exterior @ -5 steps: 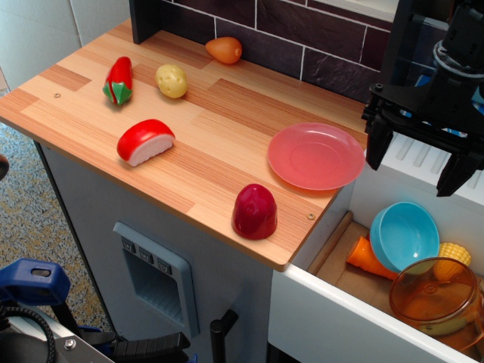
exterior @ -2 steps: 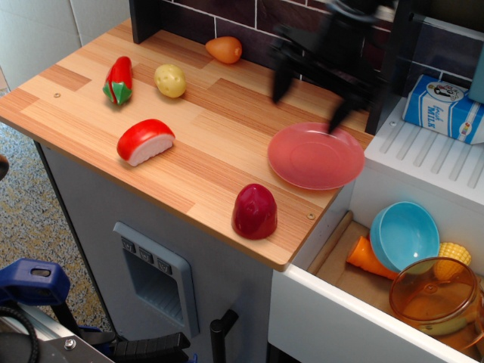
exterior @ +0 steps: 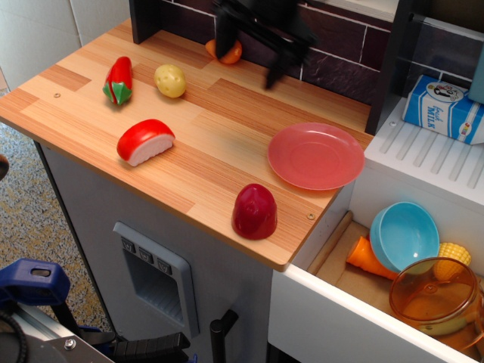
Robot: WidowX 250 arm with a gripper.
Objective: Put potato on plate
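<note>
Far left on the wooden counter (exterior: 189,144): red pepper (exterior: 119,79) with green stem end, lying near the back-left. Just right of it, the potato (exterior: 171,80), resting on the counter, free, nothing touching it. In front of those, near the left-front edge, a red-and-white half-round toy (exterior: 145,141).

Back centre: orange toy (exterior: 231,53) against the dark brick wall (exterior: 333,45), partly covered by the gripper (exterior: 248,59). Gripper is motion-blurred, above the back of the counter, right of the potato and well apart from it. Jaws spread wide, both fingers pointing down, nothing between them.

Front centre: dark red dome toy (exterior: 255,212) near the front edge. Right of that, the plate (exterior: 316,156), bare, at the counter's right end, well apart from the potato.

Far right: milk carton (exterior: 442,108) lying on the white ribbed rack (exterior: 423,162). Below, in the open drawer: orange cone (exterior: 366,259), blue bowl (exterior: 403,235), yellow corn (exterior: 454,255), transparent orange pot (exterior: 437,295).
</note>
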